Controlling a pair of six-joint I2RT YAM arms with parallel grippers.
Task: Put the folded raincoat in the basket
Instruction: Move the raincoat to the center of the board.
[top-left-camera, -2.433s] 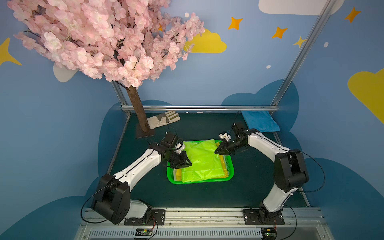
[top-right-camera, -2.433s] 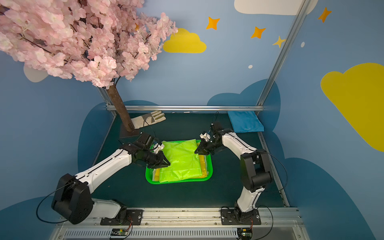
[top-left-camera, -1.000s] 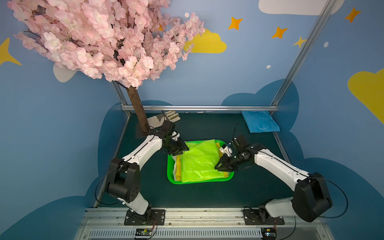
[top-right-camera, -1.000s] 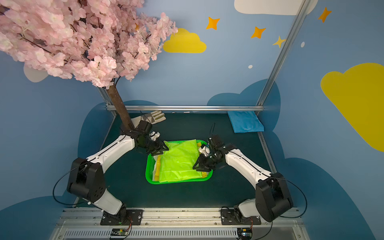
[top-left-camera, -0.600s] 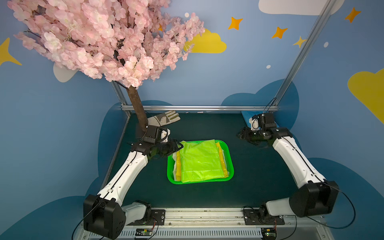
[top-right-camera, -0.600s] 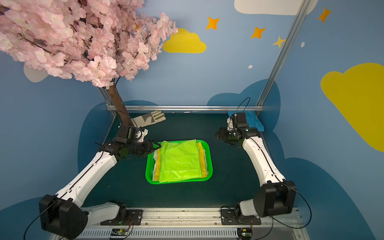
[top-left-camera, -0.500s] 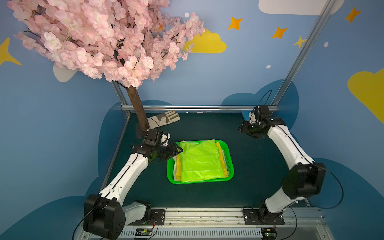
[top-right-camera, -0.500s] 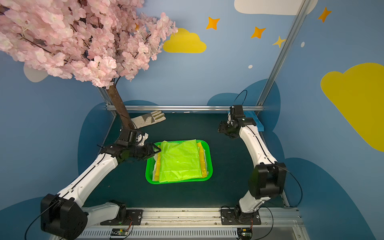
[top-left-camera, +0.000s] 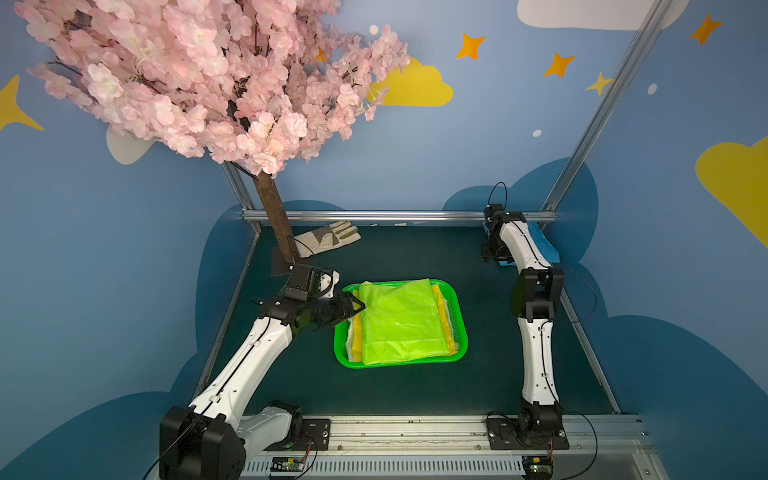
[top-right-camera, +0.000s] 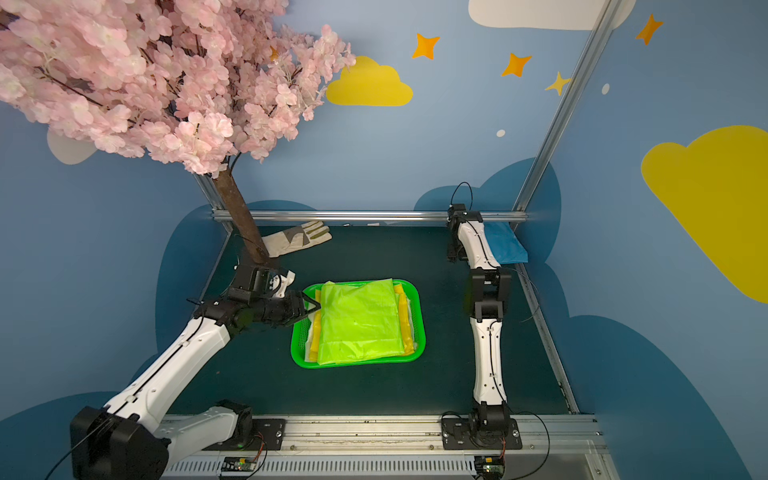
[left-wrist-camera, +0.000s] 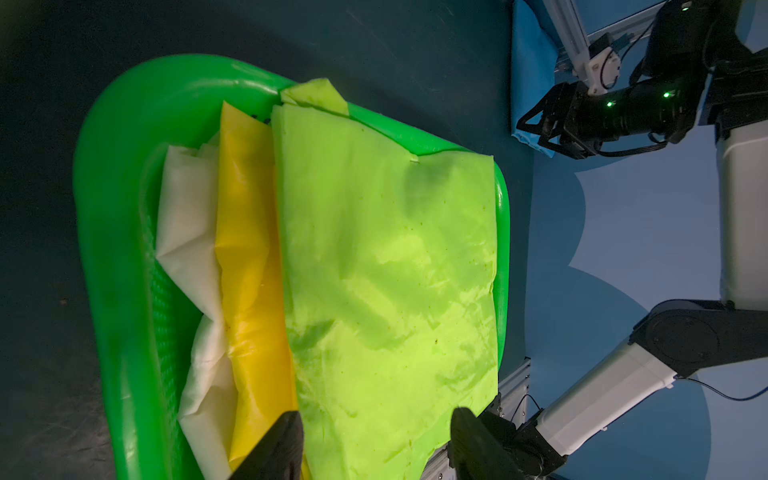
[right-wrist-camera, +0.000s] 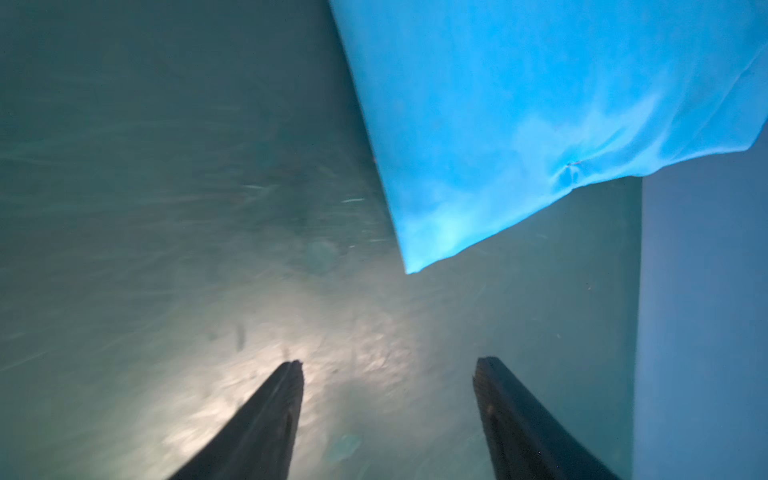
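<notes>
The green basket (top-left-camera: 399, 365) (top-right-camera: 357, 365) (left-wrist-camera: 112, 208) stands mid-table. A lime folded raincoat (top-left-camera: 399, 320) (top-right-camera: 357, 320) (left-wrist-camera: 386, 270) lies flat on top in it, over a yellow and a white one. My left gripper (top-left-camera: 355, 305) (top-right-camera: 311, 307) (left-wrist-camera: 376, 415) hovers open at the basket's left edge and holds nothing. A blue folded raincoat (top-left-camera: 544, 245) (top-right-camera: 505, 245) (right-wrist-camera: 540, 104) lies at the back right corner. My right gripper (top-left-camera: 487, 257) (top-right-camera: 451, 253) (right-wrist-camera: 388, 363) is open over bare mat just beside its near corner, apart from it.
A pale work glove (top-left-camera: 328, 239) lies at the back left beside the trunk (top-left-camera: 276, 224) of a pink blossom tree. A metal rail (top-left-camera: 395, 215) runs along the back edge, with slanted frame posts at both back corners. The blue wall stands close behind the blue raincoat.
My right arm left the basket's right edge, swung to the back right corner and opened. My left gripper drew back a little at the basket's left edge. The lime raincoat settled flat.
</notes>
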